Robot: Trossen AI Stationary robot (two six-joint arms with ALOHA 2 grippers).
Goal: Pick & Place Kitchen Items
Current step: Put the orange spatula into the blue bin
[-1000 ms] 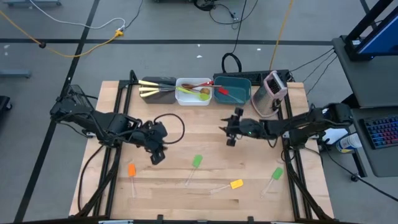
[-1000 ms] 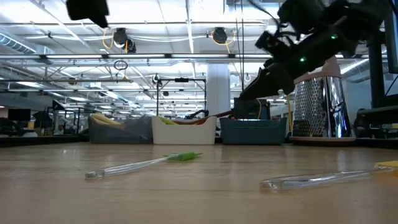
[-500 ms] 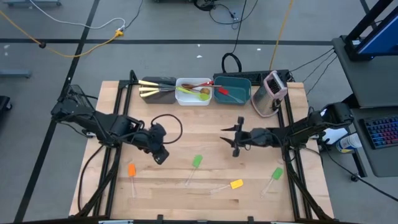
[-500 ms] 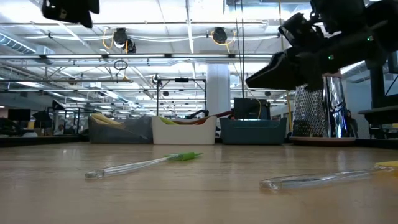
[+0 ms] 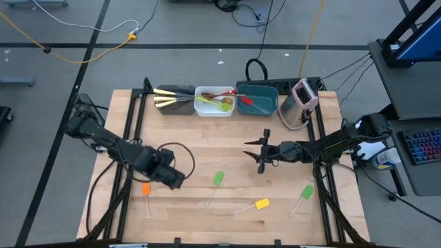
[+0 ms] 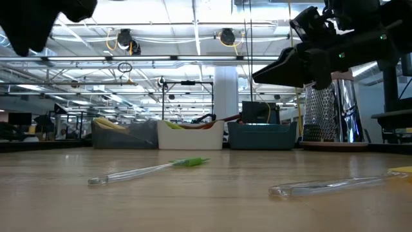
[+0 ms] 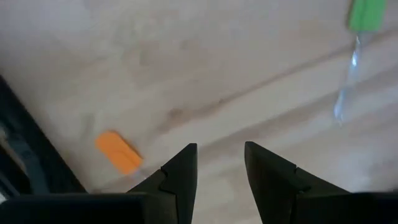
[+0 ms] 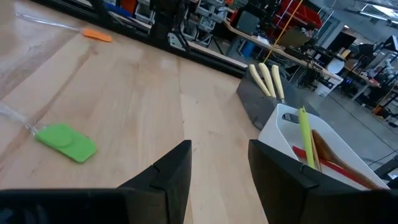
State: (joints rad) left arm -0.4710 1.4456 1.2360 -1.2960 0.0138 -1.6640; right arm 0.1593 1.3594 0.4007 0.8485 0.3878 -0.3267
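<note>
Four spatulas lay loose on the bench's front half. My left pincer [image 5: 172, 180], open and empty, had swung toward the left edge, just beside the orange spatula [image 5: 145, 189]; my right pincer [image 5: 260, 162] hung open mid-bench.

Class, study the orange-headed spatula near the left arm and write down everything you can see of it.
The orange-headed spatula with a clear plastic-looking handle lies flat on the pale wooden table, near its left edge. Its small rectangular orange head points toward the tubs; the slim see-through handle runs toward the table's near edge. The left gripper is just beside the head, jaws open, not touching it. Only the table touches it.
</note>
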